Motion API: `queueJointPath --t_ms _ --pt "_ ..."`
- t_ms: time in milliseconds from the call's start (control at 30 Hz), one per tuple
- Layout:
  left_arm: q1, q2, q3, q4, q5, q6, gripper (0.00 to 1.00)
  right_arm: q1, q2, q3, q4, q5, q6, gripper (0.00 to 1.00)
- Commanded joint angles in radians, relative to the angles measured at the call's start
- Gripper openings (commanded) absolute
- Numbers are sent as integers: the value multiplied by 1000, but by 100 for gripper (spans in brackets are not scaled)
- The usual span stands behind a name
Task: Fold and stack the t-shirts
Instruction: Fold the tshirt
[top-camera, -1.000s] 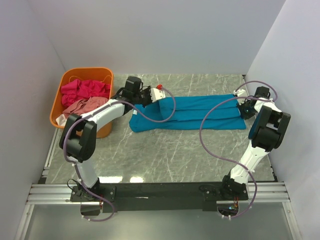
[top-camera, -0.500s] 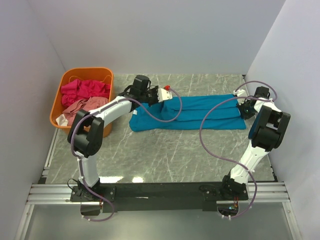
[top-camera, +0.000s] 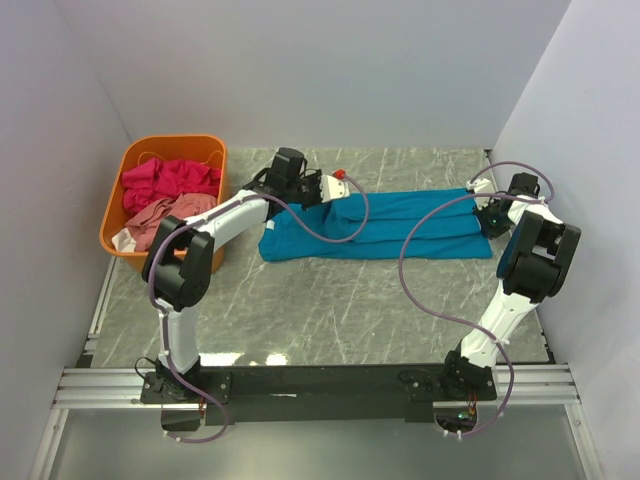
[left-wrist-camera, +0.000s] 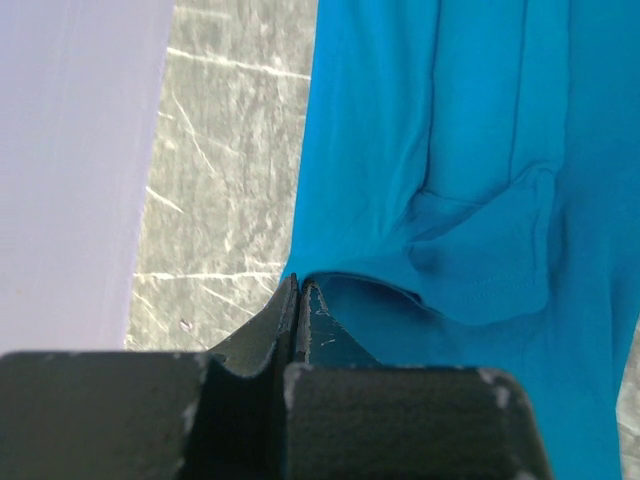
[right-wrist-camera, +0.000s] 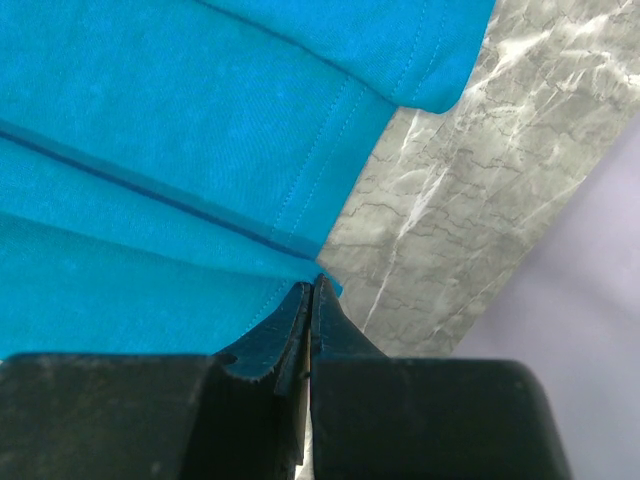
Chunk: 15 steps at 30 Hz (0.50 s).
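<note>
Fingertips of the left gripper (left-wrist-camera: 298, 292) are pressed together with the hem of the teal-blue t-shirt (top-camera: 400, 225) pinched between them, and the wrist view shows the cloth rising to that closed tip. Fingertips of the right gripper (right-wrist-camera: 312, 292) are likewise closed, clamped on a corner of the same shirt where it meets the bare stone. Beneath it all lies the grey marbled table (top-camera: 330, 300), walled in white on three sides. Across its far half the teal-blue t-shirt lies as a long band folded lengthwise, running from near the basket to the right wall, with lengthwise creases along it and a sleeve (left-wrist-camera: 480, 260) lying flat over the body. The left gripper holds it at the far edge toward its left end, where the cloth is lifted a little; the right gripper holds the right end. At the far left corner stands the orange basket (top-camera: 175, 142), with the magenta-pink t-shirt (top-camera: 170, 178) crumpled in its far part and the dusty salmon-pink t-shirt (top-camera: 165, 213) bunched just beside it on the near side.
</note>
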Motion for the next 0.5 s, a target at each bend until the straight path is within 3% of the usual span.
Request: queueJointPath --t_ms 0,467 --pt "-15 10 54 40 7 30 0 6 7 35 26 11 3 1" --pt "-19 47 89 60 -4 46 1 6 11 38 30 17 11 1"
